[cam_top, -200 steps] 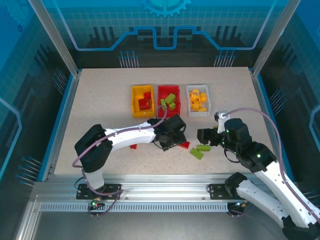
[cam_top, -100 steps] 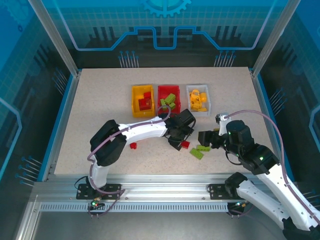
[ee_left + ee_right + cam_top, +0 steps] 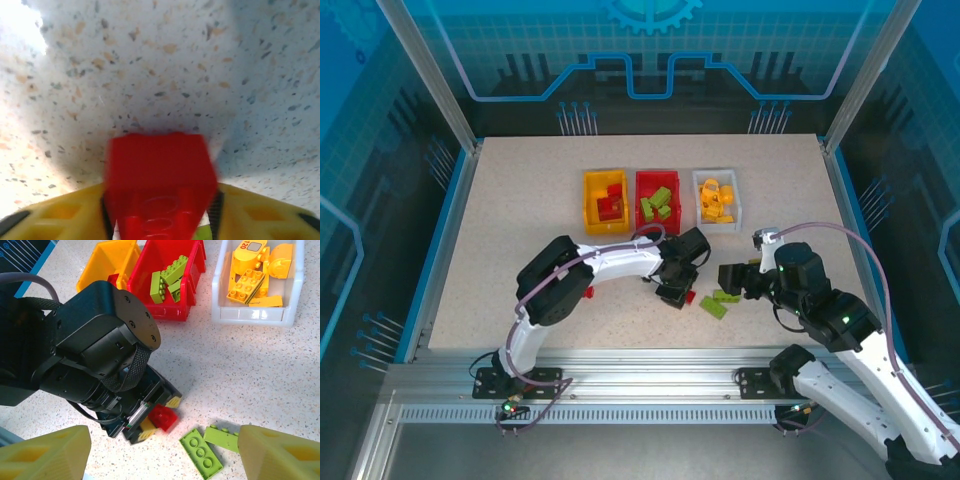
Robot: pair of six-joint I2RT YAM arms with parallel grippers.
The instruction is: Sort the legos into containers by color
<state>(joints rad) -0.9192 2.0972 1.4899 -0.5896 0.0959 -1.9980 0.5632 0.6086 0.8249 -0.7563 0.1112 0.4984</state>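
- Speckled beige tabletop (image 3: 520,200) sits inside a blue-lit enclosure with clear panels and metal posts.
- Three containers stand in a row toward the far middle of the tabletop, close beside one another: a yellow-orange bin (image 3: 603,202) on the left, a red bin (image 3: 657,200) in the middle and a white bin (image 3: 718,199) on the right.
- The yellow-orange bin holds red legos, the red bin holds green ones, and the white bin holds yellow-orange ones.
- The left arm reaches across to the middle of the tabletop, nearer than the red bin.
- The left pincer (image 3: 677,293) is low over the surface and clamped on a red brick (image 3: 160,185).
- In the left wrist view the red brick fills the gap between the yellow fingers (image 3: 60,217).
- Two green bricks (image 3: 201,453) lie flat on the tabletop just right of the red brick, close to each other.
- The right pincer (image 3: 728,279) hangs beside these green bricks, its yellow fingers (image 3: 45,455) spread wide apart with nothing between them.
- A second red lego (image 3: 587,292) lies on the tabletop beside the left arm, well apart from the bins.
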